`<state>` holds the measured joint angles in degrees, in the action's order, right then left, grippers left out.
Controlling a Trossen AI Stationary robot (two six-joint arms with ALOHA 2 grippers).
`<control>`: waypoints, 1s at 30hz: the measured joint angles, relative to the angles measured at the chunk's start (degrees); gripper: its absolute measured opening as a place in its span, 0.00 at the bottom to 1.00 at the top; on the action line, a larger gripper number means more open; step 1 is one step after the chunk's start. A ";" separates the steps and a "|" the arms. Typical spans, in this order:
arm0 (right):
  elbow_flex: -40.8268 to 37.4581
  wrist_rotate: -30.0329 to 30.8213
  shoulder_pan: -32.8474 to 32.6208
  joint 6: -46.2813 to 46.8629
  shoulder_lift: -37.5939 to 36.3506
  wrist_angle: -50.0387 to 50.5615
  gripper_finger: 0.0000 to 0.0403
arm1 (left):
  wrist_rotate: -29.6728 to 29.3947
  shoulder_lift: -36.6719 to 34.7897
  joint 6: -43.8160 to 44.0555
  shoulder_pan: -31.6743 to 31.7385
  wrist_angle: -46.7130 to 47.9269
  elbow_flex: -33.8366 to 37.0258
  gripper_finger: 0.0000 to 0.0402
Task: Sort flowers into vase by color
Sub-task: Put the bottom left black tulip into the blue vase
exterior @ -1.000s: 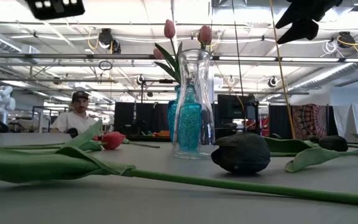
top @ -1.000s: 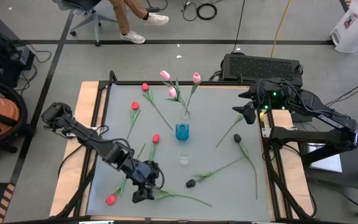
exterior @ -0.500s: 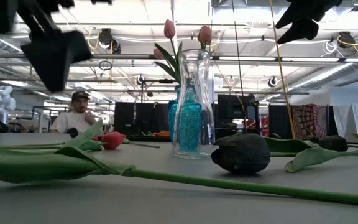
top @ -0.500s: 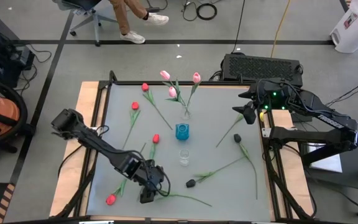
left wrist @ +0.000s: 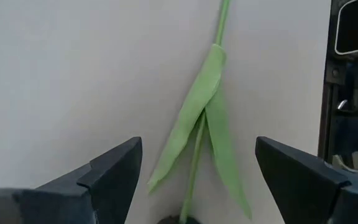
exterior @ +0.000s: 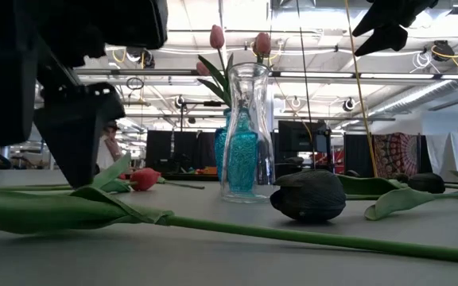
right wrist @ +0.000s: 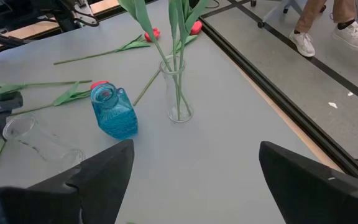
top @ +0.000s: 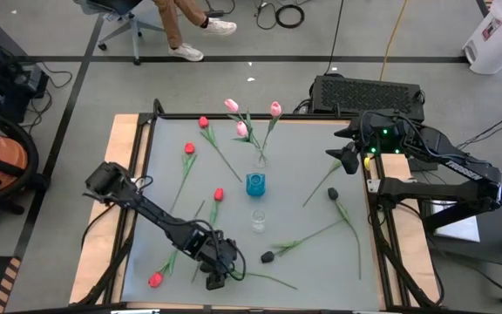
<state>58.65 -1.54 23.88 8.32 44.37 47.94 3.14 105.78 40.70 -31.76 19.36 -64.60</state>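
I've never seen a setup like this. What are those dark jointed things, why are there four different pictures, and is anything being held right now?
They are two robot arms at a grey table. One picture looks straight down from above, one sits at table-top height, and one camera rides on each arm's wrist. Artificial tulips lie scattered: red ones, black ones. Three pink tulips already stand in a clear vase. Beside it are a blue vase and a second clear vase, both without flowers. The left gripper hangs low at the near edge, fingers open on either side of a green stem with leaves, not closed on it. The right gripper waits open at the far right. Nothing is held.
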 joint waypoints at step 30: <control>0.00 0.00 0.00 0.00 0.01 -0.02 0.84 | -11.55 3.65 1.92 -3.49 -2.03 0.20 0.80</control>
<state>58.65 -1.54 23.88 8.32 44.38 47.92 -8.41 109.43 42.62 -35.25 17.33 -64.40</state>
